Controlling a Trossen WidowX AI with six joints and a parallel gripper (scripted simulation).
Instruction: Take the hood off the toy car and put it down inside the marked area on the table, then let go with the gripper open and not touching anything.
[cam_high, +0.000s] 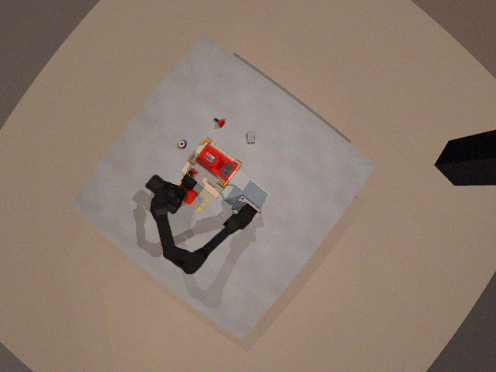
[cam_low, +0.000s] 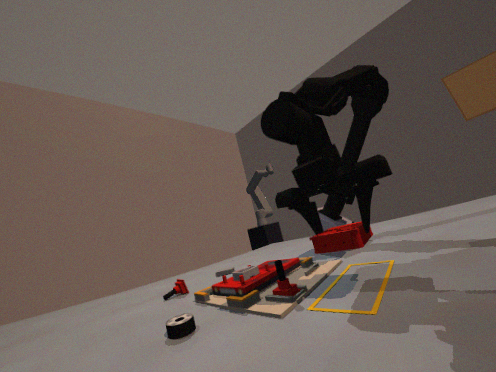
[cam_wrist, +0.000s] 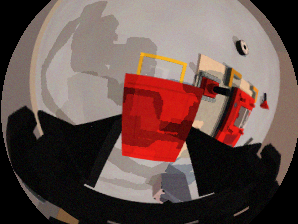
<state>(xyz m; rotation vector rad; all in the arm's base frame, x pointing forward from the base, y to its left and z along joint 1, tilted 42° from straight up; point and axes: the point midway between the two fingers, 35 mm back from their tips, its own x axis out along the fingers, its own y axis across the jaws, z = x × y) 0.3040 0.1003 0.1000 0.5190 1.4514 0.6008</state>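
Observation:
The red hood (cam_high: 188, 196) (cam_low: 340, 240) (cam_wrist: 157, 112) is gripped across its sides by my gripper (cam_low: 345, 231) (cam_wrist: 156, 123) and hangs in the air above the table. The marked area is a yellow outline (cam_high: 204, 204) (cam_low: 345, 312) (cam_wrist: 164, 59) on the table. In the top view the hood and gripper cover its left part; in the exterior view the hood shows above and beyond its far edge. The red toy car (cam_high: 220, 164) (cam_low: 257, 278) (cam_wrist: 226, 137) lies beside the area on a beige board (cam_high: 214, 190) (cam_low: 279, 311) (cam_wrist: 210, 62), its hood off.
A red piece with an upright black peg (cam_low: 286, 288) (cam_wrist: 209, 87) stands on the board near the marked area. A wheel (cam_high: 182, 142) (cam_low: 180, 327) (cam_wrist: 242, 48), another red piece (cam_high: 220, 122) (cam_low: 180, 287) (cam_wrist: 264, 104) and a small grey block (cam_high: 251, 137) lie beyond the board.

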